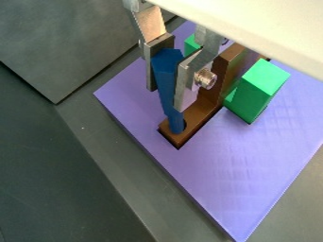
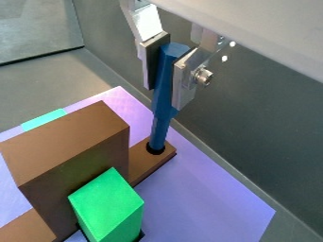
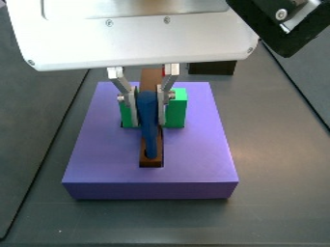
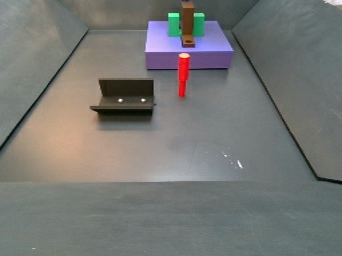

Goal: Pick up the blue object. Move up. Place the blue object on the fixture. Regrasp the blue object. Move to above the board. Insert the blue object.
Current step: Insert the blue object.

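My gripper [image 1: 171, 68] is shut on the blue peg [image 1: 168, 95] and holds it upright over the purple board [image 1: 240, 184]. The peg's lower end is just above the round hole of the brown strip [image 1: 186, 142]. Both wrist views show this; in a wrist view the peg [image 2: 161, 109] is clamped between the pads of the gripper [image 2: 168, 66] and reaches down towards the strip [image 2: 149, 163]. In a side view the gripper [image 3: 146, 104] hangs above the board [image 3: 154, 181] with the peg [image 3: 152, 137] pointing down at the strip. The fixture [image 4: 123, 97] stands apart on the floor.
A green block [image 1: 259, 90] stands on the board beside the strip; it also shows in a side view [image 3: 178, 108]. A red peg [image 4: 183, 75] stands upright on the floor in front of the board [image 4: 201, 58]. Grey walls enclose the floor.
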Motion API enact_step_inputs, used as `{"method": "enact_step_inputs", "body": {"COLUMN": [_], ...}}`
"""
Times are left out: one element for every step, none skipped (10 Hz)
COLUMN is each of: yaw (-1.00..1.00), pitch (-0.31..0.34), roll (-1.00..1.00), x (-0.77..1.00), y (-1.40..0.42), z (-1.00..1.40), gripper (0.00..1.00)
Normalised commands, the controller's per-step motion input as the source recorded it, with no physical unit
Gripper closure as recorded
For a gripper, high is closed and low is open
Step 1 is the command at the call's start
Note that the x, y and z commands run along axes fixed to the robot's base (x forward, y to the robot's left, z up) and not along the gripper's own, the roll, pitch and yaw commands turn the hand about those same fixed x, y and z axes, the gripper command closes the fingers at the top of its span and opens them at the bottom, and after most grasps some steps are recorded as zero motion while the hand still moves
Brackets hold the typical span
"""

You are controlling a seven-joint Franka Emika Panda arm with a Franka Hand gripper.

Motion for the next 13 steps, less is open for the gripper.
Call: {"method": "enact_step_inputs", "body": {"yaw": [0.01,0.00,0.00,0.00,-0.02,0.00,0.00,0.00,0.04,0.04,0.02,0.01,0.02], "pitch": [0.051,0.036,0.026,0.016,0.000,0.000,0.000,0.000,0.000,0.000,0.000,0.000,0.007], "roll": [0.00,0.00,0.00,-0.01,-0.03,-0.01,0.00,0.00,0.00,0.00,0.00,0.00,0.01], "x": [0.03,0.00,0.00,-0.05,-0.13,-0.04,0.00,0.00,0.09,0.06,0.04,0.05,0.08], "y": [0.00,0.00,0.00,0.02,0.03,0.00,0.00,0.00,0.00,0.00,0.00,0.00,0.00], "z": [0.00,0.00,0.00,0.00,0.00,0.00,-0.02,-0.08,-0.15,-0.17,-0.16,-0.19,-0.22], "gripper": [1.00,1.00,1.00,1.00,1.00,1.00,1.00,1.00,1.00,1.00,1.00,1.00,1.00]}}
